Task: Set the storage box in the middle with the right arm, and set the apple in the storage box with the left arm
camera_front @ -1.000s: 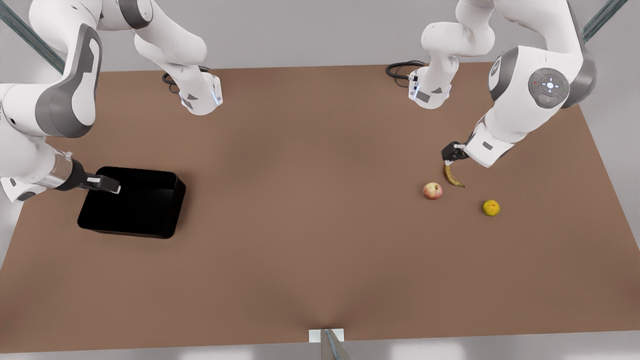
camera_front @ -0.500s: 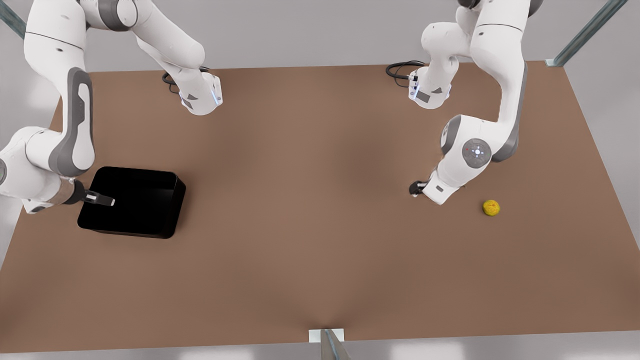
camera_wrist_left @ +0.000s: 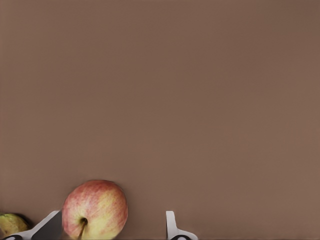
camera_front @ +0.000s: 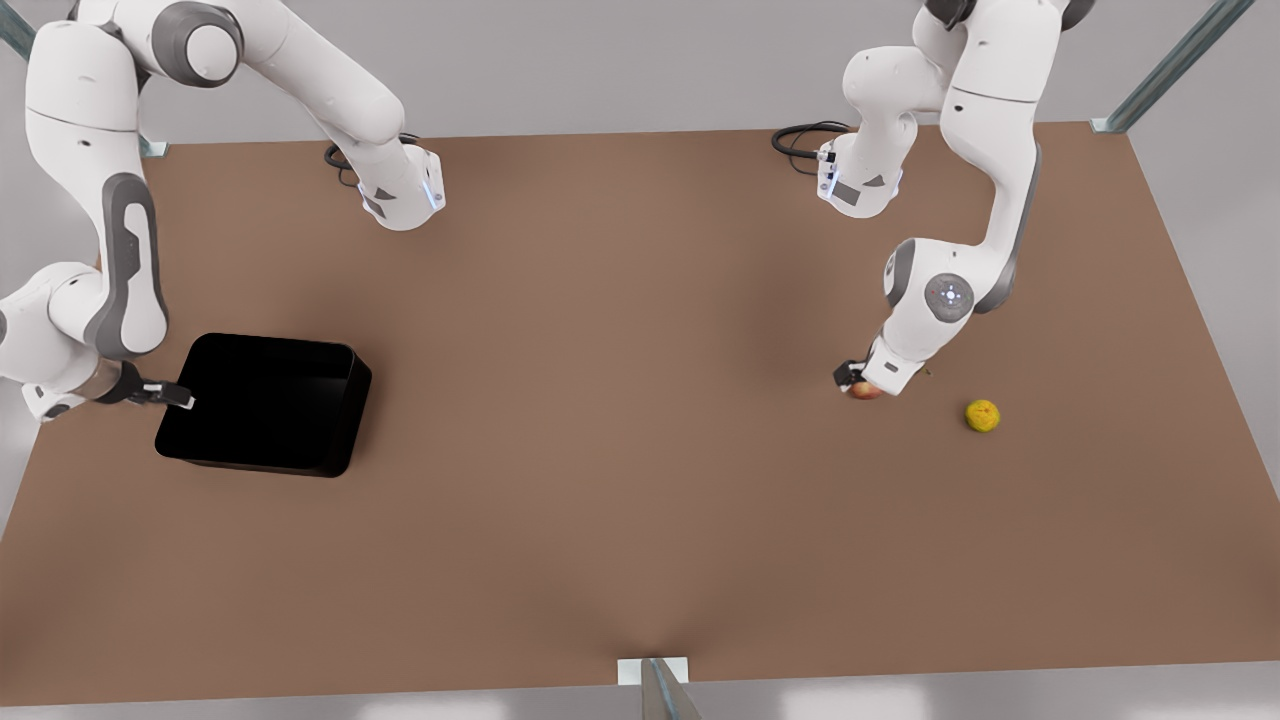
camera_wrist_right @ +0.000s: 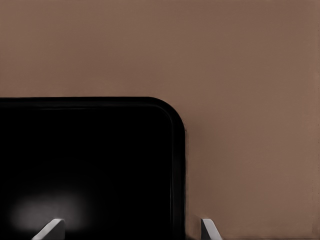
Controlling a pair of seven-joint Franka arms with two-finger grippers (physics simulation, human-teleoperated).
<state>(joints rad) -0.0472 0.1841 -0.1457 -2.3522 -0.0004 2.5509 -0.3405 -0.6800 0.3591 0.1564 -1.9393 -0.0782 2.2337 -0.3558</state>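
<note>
The glossy black storage box [camera_front: 262, 403] sits on the table at the front view's left. My right gripper [camera_front: 176, 397] is at its outer side edge, open. In the right wrist view the box's side wall [camera_wrist_right: 179, 165] runs between the fingertips of the right gripper [camera_wrist_right: 131, 222]. At the front view's right, the red and yellow apple [camera_front: 866, 391] lies on the table, partly covered by my left gripper [camera_front: 853, 378]. The left gripper [camera_wrist_left: 112, 216] is open around the apple [camera_wrist_left: 95, 209], which sits close to one finger [camera_wrist_left: 49, 226].
A rough yellow-orange citrus fruit [camera_front: 982, 415] lies beside the apple, toward the front view's right. A yellow-green fruit end [camera_wrist_left: 10, 224] shows just outside the left gripper's finger. Both arm bases [camera_front: 400, 195] stand at the table's far edge. A broad stretch of brown table [camera_front: 620, 400] separates box and apple.
The left gripper came down from beside the banana to straddle the apple. The right gripper drew back from over the box to its outer side edge and lowered.
</note>
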